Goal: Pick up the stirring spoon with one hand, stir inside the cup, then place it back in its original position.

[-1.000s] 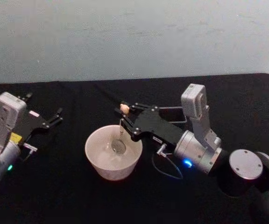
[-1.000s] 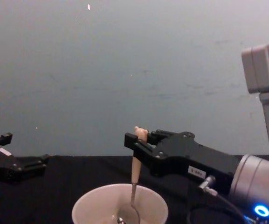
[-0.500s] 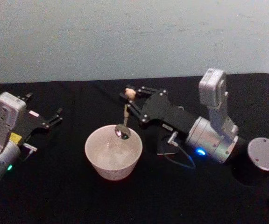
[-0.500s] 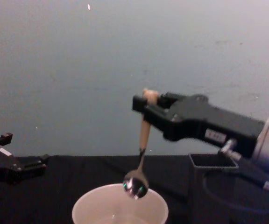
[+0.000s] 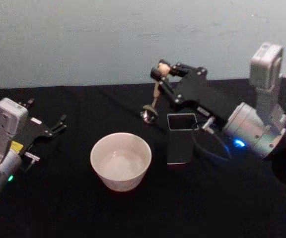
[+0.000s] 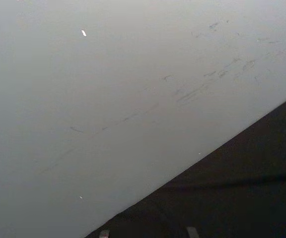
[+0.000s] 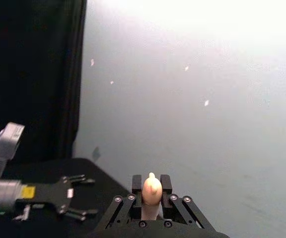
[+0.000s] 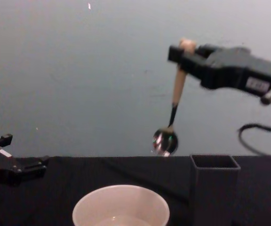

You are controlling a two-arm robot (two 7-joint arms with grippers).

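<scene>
My right gripper (image 5: 164, 73) is shut on the pale handle of the stirring spoon (image 5: 156, 90), just under its bear-head knob. The spoon (image 8: 177, 84) hangs almost upright in the air, its small shiny bowl above the table between the cup and the holder. The cream-white cup (image 5: 120, 177) stands at the table's middle, with the dark grey square holder (image 5: 180, 141) just to its right. In the chest view the spoon's bowl is well above the cup (image 8: 120, 199) and a little left of the holder (image 8: 214, 190). The right wrist view shows the knob between the right gripper's fingers (image 7: 152, 184). My left gripper (image 5: 47, 115) rests open at the left.
A black cloth covers the table (image 5: 58, 208), with a pale wall behind. A loose cable (image 8: 253, 134) hangs under the right gripper near the holder. The left gripper (image 7: 85, 197) lies low on the table, far from the cup.
The right gripper has lifted the spoon out of the cup, raising it and carrying it rightward and back toward the holder. The left arm has not moved.
</scene>
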